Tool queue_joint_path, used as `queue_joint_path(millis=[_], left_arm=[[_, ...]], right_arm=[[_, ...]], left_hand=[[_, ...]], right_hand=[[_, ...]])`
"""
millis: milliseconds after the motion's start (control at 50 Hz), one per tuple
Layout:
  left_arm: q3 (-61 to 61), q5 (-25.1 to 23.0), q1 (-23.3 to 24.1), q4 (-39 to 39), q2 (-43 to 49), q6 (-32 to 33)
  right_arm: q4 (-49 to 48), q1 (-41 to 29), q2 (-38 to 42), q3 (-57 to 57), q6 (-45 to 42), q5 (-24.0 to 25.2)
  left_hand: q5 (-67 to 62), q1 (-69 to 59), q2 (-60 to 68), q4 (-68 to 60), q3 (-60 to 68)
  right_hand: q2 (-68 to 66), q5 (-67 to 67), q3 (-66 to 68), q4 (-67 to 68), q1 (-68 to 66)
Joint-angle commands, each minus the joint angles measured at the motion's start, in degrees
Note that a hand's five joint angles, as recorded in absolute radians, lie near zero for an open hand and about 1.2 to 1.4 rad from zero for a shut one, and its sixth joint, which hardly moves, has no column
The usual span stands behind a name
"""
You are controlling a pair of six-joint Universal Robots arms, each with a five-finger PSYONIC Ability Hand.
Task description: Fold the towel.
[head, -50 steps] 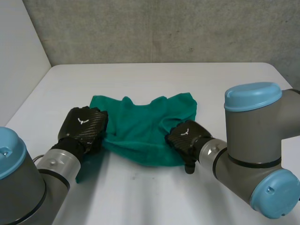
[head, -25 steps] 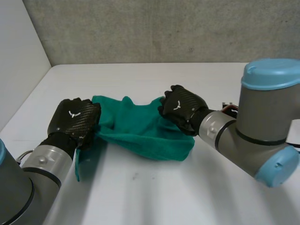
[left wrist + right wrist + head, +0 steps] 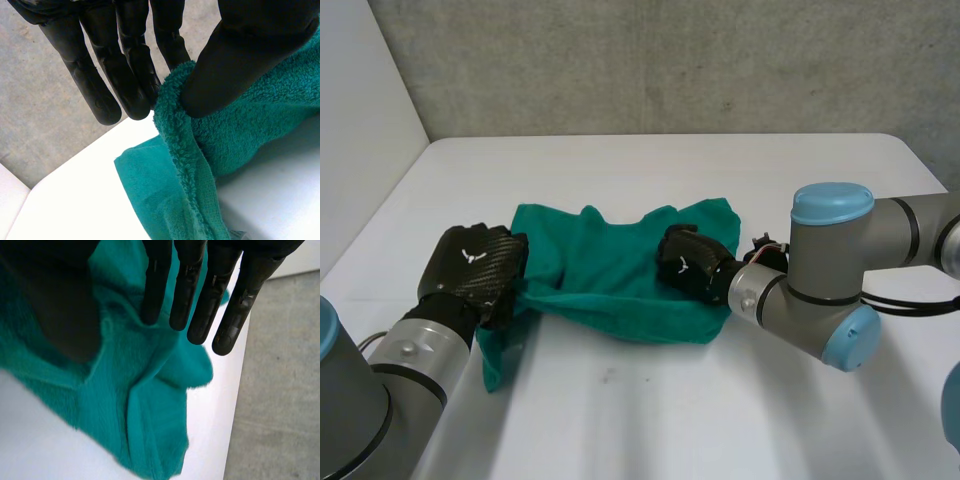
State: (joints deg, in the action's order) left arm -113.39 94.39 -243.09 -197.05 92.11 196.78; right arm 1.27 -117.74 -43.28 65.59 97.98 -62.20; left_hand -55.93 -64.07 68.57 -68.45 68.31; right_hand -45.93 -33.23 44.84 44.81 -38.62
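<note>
Table (image 3: 650, 420): white, carrying one towel that lies between the two hands.

Arms: the left arm (image 3: 380, 390) is cut off at the frame's edge. The right arm (image 3: 830, 275) comes in from the side behind its hand.

Towel (image 3: 610, 285): green terry, crumpled and partly doubled over. The end at the left hand is raised off the table, and a flap hangs below that hand. The end under the right hand lies flat.

Left hand (image 3: 470, 270): the thumb (image 3: 240, 55) presses a fold of the towel's edge against straight fingers (image 3: 125, 65), a pinch.

Right hand (image 3: 688, 262): over the towel's other end. Its fingers (image 3: 187, 285) are straight and slightly apart, with the thumb off to one side, gripping nothing. Whether the fingertips touch the cloth cannot be told.

Markings: a small white emblem on the back of each hand, too small to read.
</note>
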Motion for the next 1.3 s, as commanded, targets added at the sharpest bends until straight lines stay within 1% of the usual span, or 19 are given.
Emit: queue_joint_path(millis=[20, 80, 100, 160, 220, 320, 400, 460, 520, 580, 680, 800, 860, 880, 920, 1000, 1100, 1200, 1300], left_arm=[[0.4, -0.1, -1.0, 0.1, -0.1, 0.0], [0.6, -0.1, -1.2, 0.1, -0.2, 0.2], [0.7, -0.1, -1.2, 0.1, -0.3, 0.3], [1.0, 0.0, -1.5, 0.1, -0.4, 0.3], [1.1, -0.1, -2.1, 0.2, -0.8, 0.3], [1.2, 0.0, -2.2, 0.4, -1.7, 0.3], [0.7, -0.1, -1.9, 0.6, -2.0, 0.3], [0.4, -0.2, -1.4, 1.0, -2.0, 0.4], [0.2, -0.2, -0.8, 1.7, -1.1, 0.4], [0.2, -0.2, -0.4, 1.9, 2.4, 0.4], [2.9, -0.1, -0.5, 1.9, 9.0, 0.5], [7.7, 0.2, -1.6, 1.9, 14.4, 1.1], [8.3, 0.2, -2.6, 1.8, 14.9, 1.7], [8.3, 0.2, -3.0, 1.8, 15.4, 2.1], [8.0, 0.2, -3.2, 1.9, 15.6, 2.7], [7.2, 0.4, -3.3, 2.4, 15.5, 4.0], [5.3, 0.7, -4.1, 3.2, 14.2, 3.4], [4.0, 0.4, -6.0, 4.6, 12.3, 2.1], [4.0, 0.3, -5.9, 9.0, 12.4, -4.2]], right_arm=[[-4.6, 1.0, -1.3, -4.8, 6.4, -8.2], [-7.6, 1.6, -5.8, -5.0, 14.7, -11.4], [-8.6, 2.1, -8.6, -5.2, 21.0, -13.6], [-6.7, 4.3, -13.5, -4.7, 30.2, -18.9], [-2.3, 6.1, -16.6, -3.9, 32.6, -23.2], [14.7, 8.6, -20.9, -0.9, 32.7, -31.0], [24.5, 8.8, -23.9, 3.0, 33.5, -33.2], [30.4, 9.0, -28.4, 9.8, 33.8, -32.5], [30.9, 8.9, -30.7, 14.7, 33.6, -30.5], [30.5, 8.9, -32.3, 20.5, 33.4, -26.1], [26.7, 8.9, -32.1, 20.9, 33.9, -23.3], [20.5, 9.1, -29.8, 18.4, 37.2, -23.3], [17.5, 10.4, -27.7, 17.2, 42.6, -23.1], [16.7, 10.9, -27.3, 17.1, 43.8, -23.1], [15.2, 11.7, -26.7, 17.2, 45.4, -23.0], [10.4, 13.8, -25.7, 17.7, 48.4, -22.9], [4.3, 16.2, -25.5, 19.1, 49.2, -23.2], [3.6, 17.0, -25.4, 20.4, 49.3, -23.2], [3.2, 17.3, -25.5, 22.6, 49.2, -23.1]], left_hand=[[-14.1, -15.9, 11.4, -11.6, 11.7], [-14.1, -15.9, 11.4, -11.6, 11.7], [-14.1, -15.9, 11.4, -11.6, 11.7], [-14.1, -15.9, 11.4, -11.6, 11.7], [-14.1, -15.9, 11.4, -11.6, 11.7], [-14.1, -15.9, 11.4, -11.6, 11.7], [-14.1, -15.9, 11.4, -11.6, 11.7], [-14.1, -15.9, 11.4, -11.6, 11.7], [-14.1, -15.9, 11.4, -11.6, 11.7], [-14.1, -15.9, 11.4, -11.6, 11.7], [-14.1, -15.9, 11.4, -11.6, 11.7], [-14.1, -15.9, 11.4, -11.6, 11.7], [-1.4, -3.2, -1.3, 1.1, -1.0], [15.5, 13.6, -18.2, 18.0, -17.9], [32.1, 30.2, -34.7, 34.6, -34.5], [50.1, 48.3, -52.8, 52.7, -52.5], [53.0, 51.2, -55.7, 55.5, -55.4], [51.9, 50.0, -54.5, 54.4, -54.2], [50.5, 48.6, -53.1, 53.0, -52.9]], right_hand=[[-34.1, -36.8, 35.2, 35.2, -41.4], [-34.1, -36.8, 35.2, 35.2, -41.4], [-34.1, -36.8, 35.2, 35.2, -41.4], [-34.1, -36.8, 35.2, 35.2, -41.4], [-34.1, -36.8, 35.2, 35.2, -41.4], [-34.1, -36.8, 35.2, 35.2, -41.4], [-34.1, -36.8, 35.2, 35.2, -41.4], [-34.1, -36.8, 35.2, 35.2, -41.4], [-34.1, -36.8, 35.2, 35.2, -41.4], [-34.1, -36.8, 35.2, 35.2, -41.4], [-34.1, -36.8, 35.2, 35.2, -41.4], [-34.1, -36.8, 35.2, 35.2, -41.4], [-34.1, -36.8, 35.2, 35.2, -41.4], [-34.1, -36.8, 35.2, 35.2, -41.4], [-34.1, -36.8, 35.2, 35.2, -41.4], [-34.1, -36.8, 35.2, 35.2, -41.4], [-34.1, -36.8, 35.2, 35.2, -41.4], [-34.1, -36.8, 35.2, 35.2, -41.4], [-34.1, -36.8, 35.2, 35.2, -41.4]])
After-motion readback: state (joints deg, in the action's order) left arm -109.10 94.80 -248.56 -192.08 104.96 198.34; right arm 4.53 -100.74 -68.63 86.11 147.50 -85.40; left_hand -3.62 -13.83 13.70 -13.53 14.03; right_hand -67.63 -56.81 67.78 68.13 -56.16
